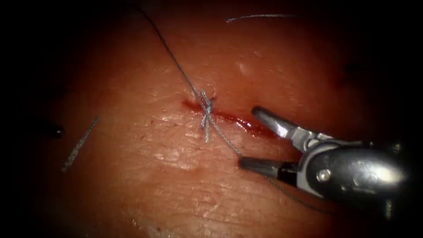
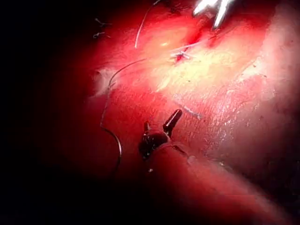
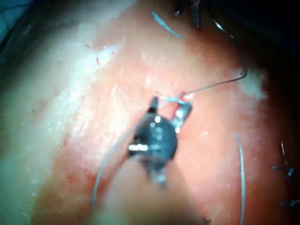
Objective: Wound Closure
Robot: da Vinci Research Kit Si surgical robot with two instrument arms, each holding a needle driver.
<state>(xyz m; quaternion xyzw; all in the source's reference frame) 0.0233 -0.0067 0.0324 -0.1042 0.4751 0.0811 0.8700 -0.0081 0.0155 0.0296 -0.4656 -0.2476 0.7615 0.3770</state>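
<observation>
Tissue (image 1: 145, 185) carries a knotted thread (image 1: 206, 115) across the cut (image 1: 246, 124). Right claw (image 1: 249, 140) gapes wide, empty, lower jaw across the thread tail. Left claw (image 2: 159, 127) open, empty. Judgement: centre the thread between the blades.

A knot (image 1: 206, 110) sits on the cut (image 1: 229, 118). The right claw (image 1: 249, 139) lies right of the knot, one jaw over the cut. A cut thread end (image 1: 79, 144) lies far left.

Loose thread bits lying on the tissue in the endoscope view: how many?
2: one cut end of thread left of the cut, another above it. More may hide in shadow.
</observation>
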